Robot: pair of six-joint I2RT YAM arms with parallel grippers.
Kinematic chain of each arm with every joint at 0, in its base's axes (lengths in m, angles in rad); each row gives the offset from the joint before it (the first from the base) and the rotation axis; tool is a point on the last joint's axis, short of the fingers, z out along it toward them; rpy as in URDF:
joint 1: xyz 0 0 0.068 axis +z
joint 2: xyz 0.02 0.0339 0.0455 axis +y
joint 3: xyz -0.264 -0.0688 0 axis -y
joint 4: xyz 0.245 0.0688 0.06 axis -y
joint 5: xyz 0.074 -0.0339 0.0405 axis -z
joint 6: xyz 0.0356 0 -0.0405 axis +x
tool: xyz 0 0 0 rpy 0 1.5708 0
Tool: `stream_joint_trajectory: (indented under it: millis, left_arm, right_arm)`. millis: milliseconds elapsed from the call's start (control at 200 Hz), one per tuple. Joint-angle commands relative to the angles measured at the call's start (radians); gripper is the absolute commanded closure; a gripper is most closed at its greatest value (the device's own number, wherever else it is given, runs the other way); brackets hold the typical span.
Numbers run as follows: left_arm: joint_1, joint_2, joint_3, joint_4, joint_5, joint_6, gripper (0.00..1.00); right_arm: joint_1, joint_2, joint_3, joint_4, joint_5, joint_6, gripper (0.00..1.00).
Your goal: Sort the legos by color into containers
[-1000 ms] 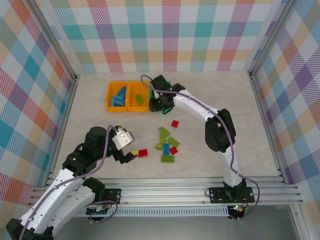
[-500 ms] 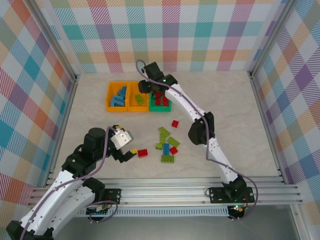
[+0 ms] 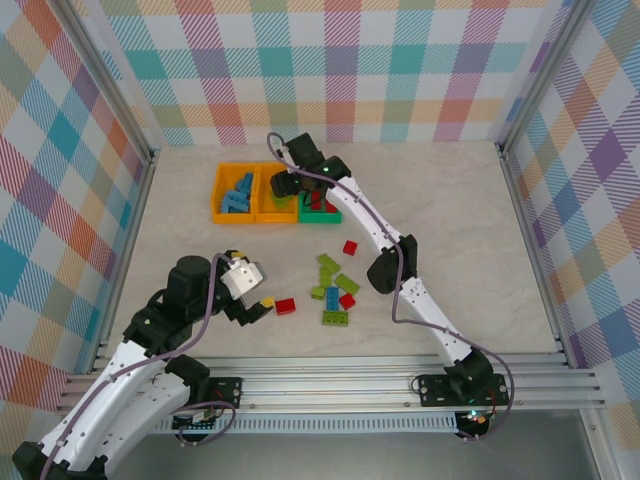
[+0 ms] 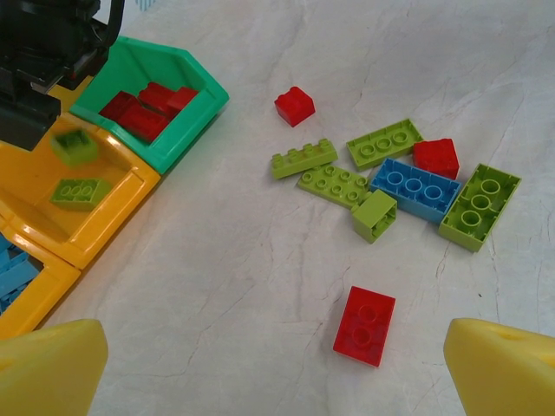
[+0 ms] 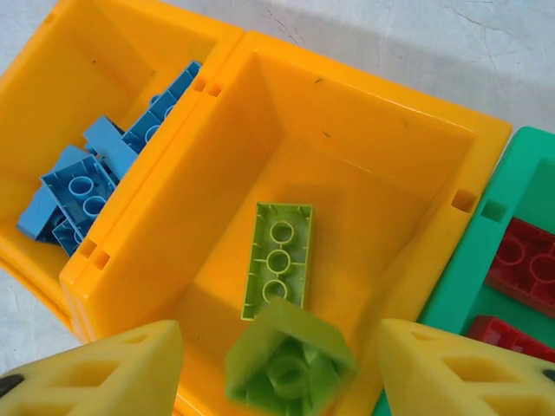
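The right jaws have just spread over the middle orange bin (image 5: 373, 156), and a blurred lime brick (image 5: 290, 364) seems to be dropping in. The left jaws gape wide, and more bricks (image 4: 414, 186) wait toward the table's near edge.

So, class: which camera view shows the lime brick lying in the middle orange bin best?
Right wrist: the lime brick is close, with its hollow underside clear. Left wrist shows it small and far off; top external gives just a green speck.

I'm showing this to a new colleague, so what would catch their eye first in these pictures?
A blurred lime green studded plastic brick hangs mid-air within the open right gripper, above the middle orange plastic bin. On the pale table lie loose red, blue and green bricks, clustered centrally.
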Motion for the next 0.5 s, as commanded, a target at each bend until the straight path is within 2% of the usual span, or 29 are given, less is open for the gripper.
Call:
stream_joint_trajectory:
  millis: [0, 110, 255, 390, 495]
  left_arm:
    - [0.012, 0.002, -0.014, 0.029, 0.002, -0.010, 0.00]
    - [0.012, 0.010, -0.012, 0.029, 0.001, -0.010, 0.00]
    - [0.012, 0.009, -0.014, 0.029, 0.005, -0.009, 0.00]
    - [0.013, 0.019, -0.008, 0.029, 0.013, -0.007, 0.00]
    - [0.014, 0.020, -0.008, 0.026, 0.014, -0.008, 0.00]
  right_arm:
    - [0.006, -0.026, 0.051, -0.028, 0.014, -0.039, 0.38]
    - [0.007, -0.085, 0.051, -0.086, 0.015, -0.095, 0.37]
    - [0.005, -0.181, 0.034, -0.266, -0.073, -0.245, 0.28]
    - [0.006, -0.340, -0.131, -0.365, -0.003, -0.342, 0.23]
    - [-0.003, -0.564, -0.480, -0.312, 0.035, -0.384, 0.16]
